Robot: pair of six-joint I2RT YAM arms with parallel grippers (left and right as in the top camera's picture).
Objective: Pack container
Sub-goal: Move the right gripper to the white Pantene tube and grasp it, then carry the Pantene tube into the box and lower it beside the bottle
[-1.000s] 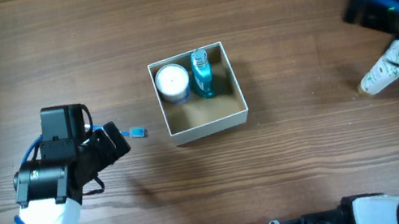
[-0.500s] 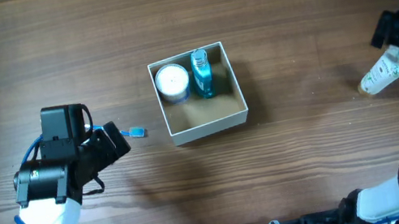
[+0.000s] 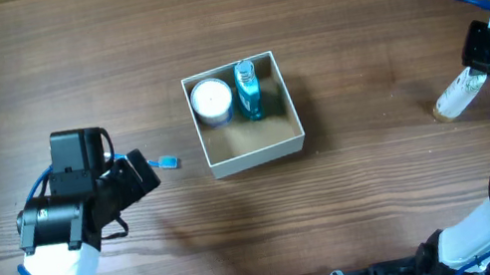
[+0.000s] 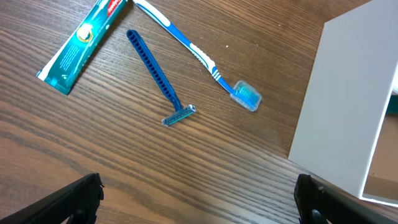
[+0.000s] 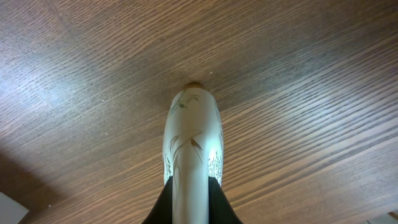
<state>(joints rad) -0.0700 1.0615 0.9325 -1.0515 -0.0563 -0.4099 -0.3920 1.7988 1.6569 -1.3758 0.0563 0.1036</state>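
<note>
Container (image 3: 255, 136) sits at mid-table, a square white-walled box with a brown cardboard floor. It is in the same spot as a second ago. Its far half holds a round white jar (image 3: 211, 101) with a blue bottle (image 3: 248, 90) just beside it on the right, and neither has shifted. The near half of the floor is bare.

The change is all on the right side. A second ago the right arm reached in from the right edge. Now the right gripper (image 3: 486, 59) has swung lower and its fingers pinch the tail end of a white tube (image 3: 455, 95). In the right wrist view the tube (image 5: 191, 140) shows a leaf print. It runs away from the camera, with dark fingers (image 5: 160, 208) pressed against both of its sides. Its brownish cap end touches the wood table (image 5: 298, 74). From overhead the cap has slid slightly left of where it was half a second ago, and the body points more steeply up toward the gripper. The tube is well apart from the container, off to its right.

The left arm has not moved. The left gripper (image 4: 198, 202) hangs to the left of the container with its fingers spread wide and nothing between them. Its camera shows a toothpaste tube (image 4: 84, 43), a blue razor (image 4: 155, 74) and a blue-and-white toothbrush (image 4: 193, 53) lying on the wood. The container's white outer wall (image 4: 345, 106) stands at the right of that view.
</note>
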